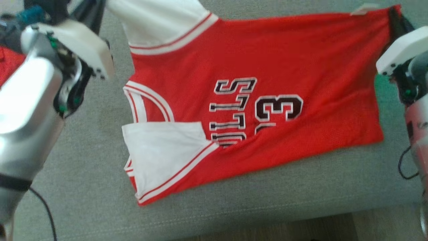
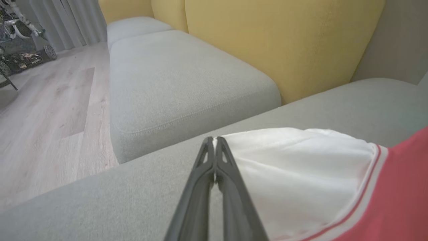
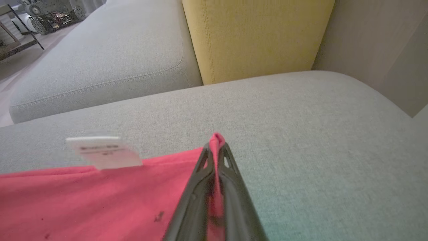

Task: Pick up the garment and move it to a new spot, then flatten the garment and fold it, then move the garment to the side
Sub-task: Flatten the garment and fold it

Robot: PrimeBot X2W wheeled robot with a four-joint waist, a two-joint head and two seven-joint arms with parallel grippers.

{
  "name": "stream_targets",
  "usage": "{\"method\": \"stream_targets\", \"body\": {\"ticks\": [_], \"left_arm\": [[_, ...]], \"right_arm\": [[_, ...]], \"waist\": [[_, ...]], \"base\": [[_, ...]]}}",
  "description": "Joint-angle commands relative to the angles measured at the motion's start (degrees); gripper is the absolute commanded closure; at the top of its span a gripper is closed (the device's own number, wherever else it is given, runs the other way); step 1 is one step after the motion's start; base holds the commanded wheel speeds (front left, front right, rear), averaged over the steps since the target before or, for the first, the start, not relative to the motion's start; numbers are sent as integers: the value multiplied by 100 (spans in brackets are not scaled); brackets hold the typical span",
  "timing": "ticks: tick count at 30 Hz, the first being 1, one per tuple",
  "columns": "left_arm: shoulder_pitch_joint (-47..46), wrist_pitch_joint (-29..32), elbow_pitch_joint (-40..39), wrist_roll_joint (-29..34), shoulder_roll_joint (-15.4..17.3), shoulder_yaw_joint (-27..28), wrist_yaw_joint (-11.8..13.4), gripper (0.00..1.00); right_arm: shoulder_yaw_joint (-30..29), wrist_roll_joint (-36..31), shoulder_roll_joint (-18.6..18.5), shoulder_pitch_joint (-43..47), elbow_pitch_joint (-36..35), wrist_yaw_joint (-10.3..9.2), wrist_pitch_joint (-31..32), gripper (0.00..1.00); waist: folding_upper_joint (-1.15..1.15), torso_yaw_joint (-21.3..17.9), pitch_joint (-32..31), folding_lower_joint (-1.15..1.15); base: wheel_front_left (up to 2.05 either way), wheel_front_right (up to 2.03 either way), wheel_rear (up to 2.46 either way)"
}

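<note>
Jaws of the left gripper [image 2: 214, 139] pinched the white sleeve [image 2: 301, 167] and the right gripper's [image 3: 217, 144] pinched the far right corner of the red jersey [image 1: 284, 50], spread on the grey sofa [image 1: 83, 160]; soft, light and floppy, it seemed best held by corners.

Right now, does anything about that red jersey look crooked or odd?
Yes: the jersey isn't flat. Its near edge is folded over, hiding part of the lettering, and a white tag sticks out by the right tool.
</note>
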Motion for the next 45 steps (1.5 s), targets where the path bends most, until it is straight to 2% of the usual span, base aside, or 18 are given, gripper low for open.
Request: {"method": "stream_targets", "body": {"ticks": [1, 4, 7, 16, 23, 30, 34, 38, 42, 43, 44, 45], "left_arm": [[-495, -170, 72, 80, 123, 364, 65, 100], [-659, -381, 428, 127, -61, 363, 49, 100], [-734, -486, 690, 150, -194, 288, -69, 100], [-417, -555, 931, 185, -112, -9, -448, 100], [328, -352, 265, 125, 365, -202, -458, 100], [1393, 326, -1235, -94, 1172, -406, -161, 100], [1880, 700, -1961, -194, 1530, -582, -28, 100], [2291, 1030, -2537, -314, 1745, -779, 81, 100], [2539, 1195, -2743, -358, 1819, -950, 120, 100], [2583, 1215, -2748, -357, 1812, -990, 125, 100], [2623, 1227, -2741, -360, 1793, -1019, 147, 33], [2649, 1219, -2730, -345, 1770, -1036, 180, 0]], "right_arm": [[30, -101, -91, -231, 0, -4, -155, 100], [68, -234, -68, -398, 251, -4, -316, 100], [125, -250, -23, -483, 429, -4, -448, 100], [457, -22, -64, -218, 534, -4, -766, 100], [1118, 554, -291, 452, 24, -4, -592, 100], [1764, 1247, -900, 1380, -782, -4, 134, 100], [1915, 1500, -1190, 1708, -1128, -4, 543, 100], [1972, 1663, -1418, 1949, -1394, -4, 851, 100], [2085, 1823, -1588, 2210, -1682, -4, 1252, 100], [2066, 1880, -1634, 2281, -1731, -4, 1370, 60], [2045, 1943, -1674, 2359, -1758, -4, 1540, 0], [2065, 1976, -1723, 2430, -1836, -4, 1701, 0]], "waist": [[0, 22, 14, 0], [0, 54, 31, 0], [0, 80, 55, 0], [0, 120, -181, 0], [0, 135, -563, 0], [0, 212, -956, 0], [0, 213, -1067, 0], [0, 222, -1148, 0], [0, 230, -1218, 0], [0, 227, -1234, 0], [0, 226, -1254, 0], [0, 221, -1277, 0]], "base": [[0, 0, 0], [0, 0, 0], [0, 0, 0], [0, 0, 0], [0, 0, 0], [0, 0, 0], [0, 0, 0], [0, 0, 0], [0, 0, 0], [0, 0, 0], [0, 0, 0], [0, 0, 0]]}}
